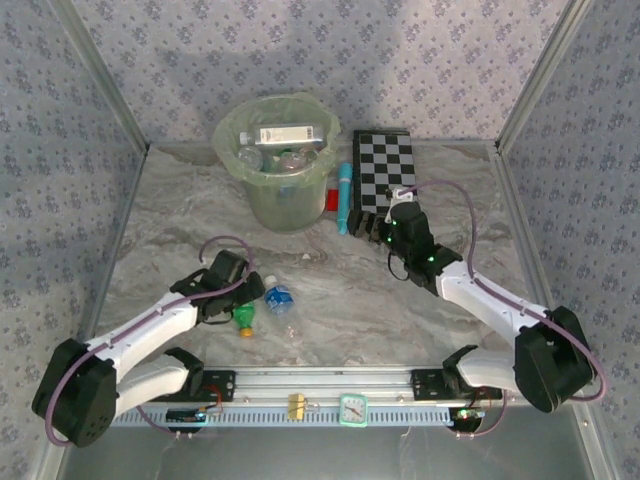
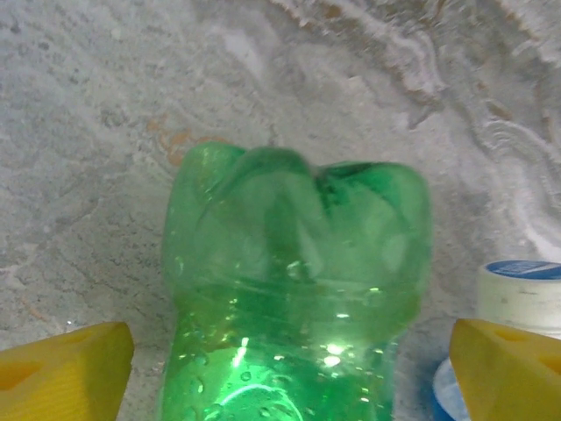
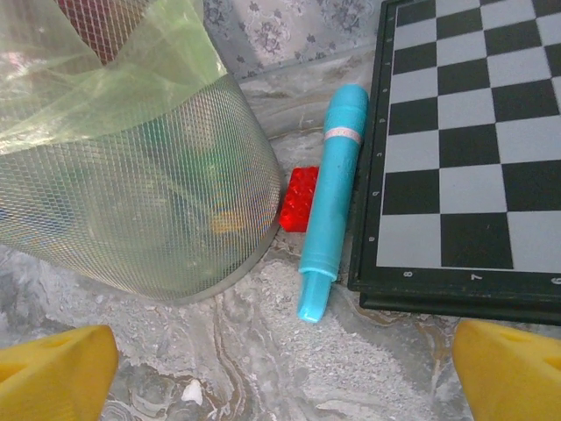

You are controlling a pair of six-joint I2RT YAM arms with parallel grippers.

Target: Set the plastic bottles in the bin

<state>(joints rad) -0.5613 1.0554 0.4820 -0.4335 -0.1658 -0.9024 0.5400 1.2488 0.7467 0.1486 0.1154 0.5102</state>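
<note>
A green plastic bottle (image 1: 245,318) with a yellow cap lies on the table near the left arm. In the left wrist view this green bottle (image 2: 294,289) lies between my yellow fingers (image 2: 66,368), base pointing away, with a gap on each side. My left gripper (image 2: 294,377) is open around it. A clear bottle (image 1: 278,297) with a blue label lies just to its right, and it shows again as the clear bottle (image 2: 521,294) beside my right finger. The bin (image 1: 285,200) stands at the back with several bottles inside. My right gripper (image 1: 368,222) hangs open and empty near the bin (image 3: 131,202).
A teal tube (image 3: 333,193) and a small red block (image 3: 301,199) lie between the bin and the checkerboard (image 3: 473,149). Metal frame walls close in the table on both sides. A rail with a small clock (image 1: 352,408) runs along the near edge.
</note>
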